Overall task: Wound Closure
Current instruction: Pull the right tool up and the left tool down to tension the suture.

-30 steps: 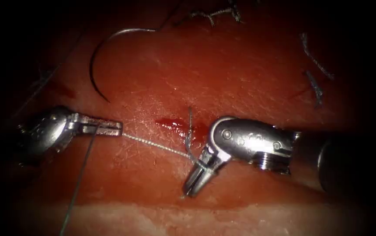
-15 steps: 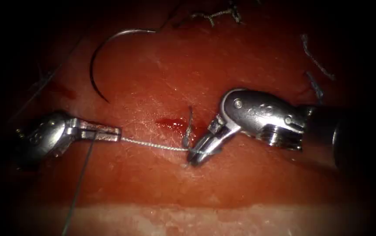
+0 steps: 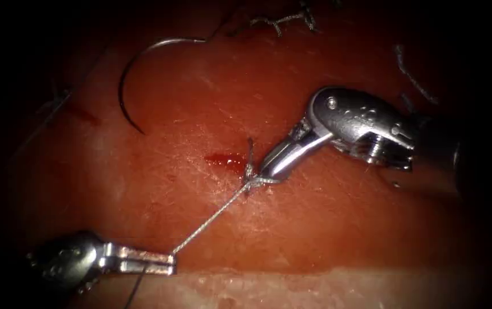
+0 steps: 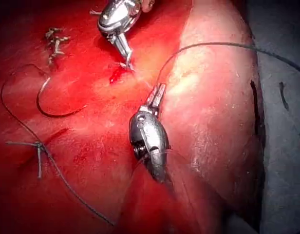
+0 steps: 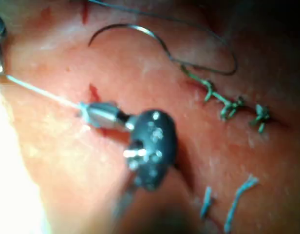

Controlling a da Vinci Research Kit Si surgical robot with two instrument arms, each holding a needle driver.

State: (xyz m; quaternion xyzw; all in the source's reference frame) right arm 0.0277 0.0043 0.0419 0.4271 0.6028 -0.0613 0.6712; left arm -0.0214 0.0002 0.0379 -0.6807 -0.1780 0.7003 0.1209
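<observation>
Silvery braided thread [image 3: 209, 220] runs taut between the left tool [image 3: 166, 264], pinching it low and well away from the knot [image 3: 250, 180], and the right tool [image 3: 266, 171], clamped at that knot. Free on the red tissue [image 3: 337, 229], the curved steel needle [image 3: 129, 80] lies above-left. Equal, opposed pulls would seat it best.

The left tool [image 3: 163, 263] moved down toward the near edge of the tissue [image 3: 337, 240], drawing the thread [image 3: 209, 218] into a taut slant. The right tool [image 3: 266, 170] rose and shifted right, its tip ending beside the knot [image 3: 250, 182].
</observation>
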